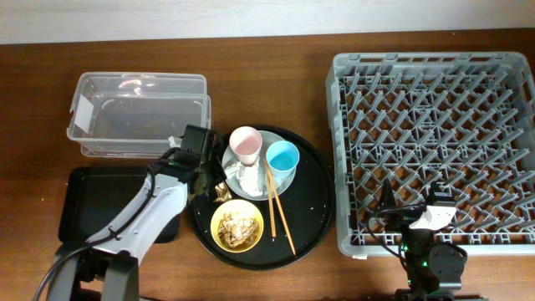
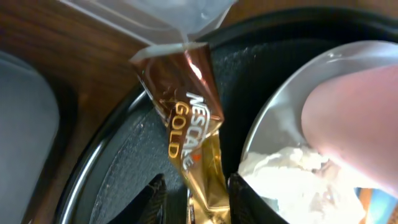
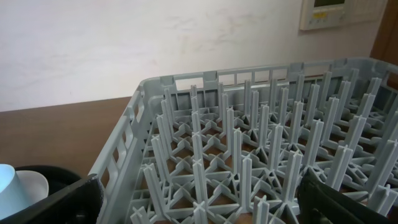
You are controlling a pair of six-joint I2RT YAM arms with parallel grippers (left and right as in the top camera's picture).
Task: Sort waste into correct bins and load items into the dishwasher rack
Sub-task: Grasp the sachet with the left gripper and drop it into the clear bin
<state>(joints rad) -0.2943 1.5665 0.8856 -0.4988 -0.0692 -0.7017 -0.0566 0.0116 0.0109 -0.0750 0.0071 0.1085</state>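
My left gripper [image 1: 207,182] is at the left edge of the large round black tray, part open at the gold-and-brown foil wrapper [image 2: 194,134], which stands between its fingers [image 2: 196,186]; the wrapper also shows in the overhead view [image 1: 221,192]. Beside it the grey-blue plate [image 1: 269,186] holds the pink cup [image 1: 246,144], light-blue cup [image 1: 282,157] and white tissue [image 1: 249,178]. The yellow bowl [image 1: 237,226] holds beige food scraps. The chopsticks [image 1: 280,207] lie on the round tray. My right gripper [image 3: 199,193] is open and empty over the grey dishwasher rack [image 1: 435,75].
The clear tub [image 1: 138,113] stands at the back left, and the shallow black rectangular tray [image 1: 96,201] lies in front of it under my left arm. The large round black tray [image 1: 313,226] sits between them and the rack.
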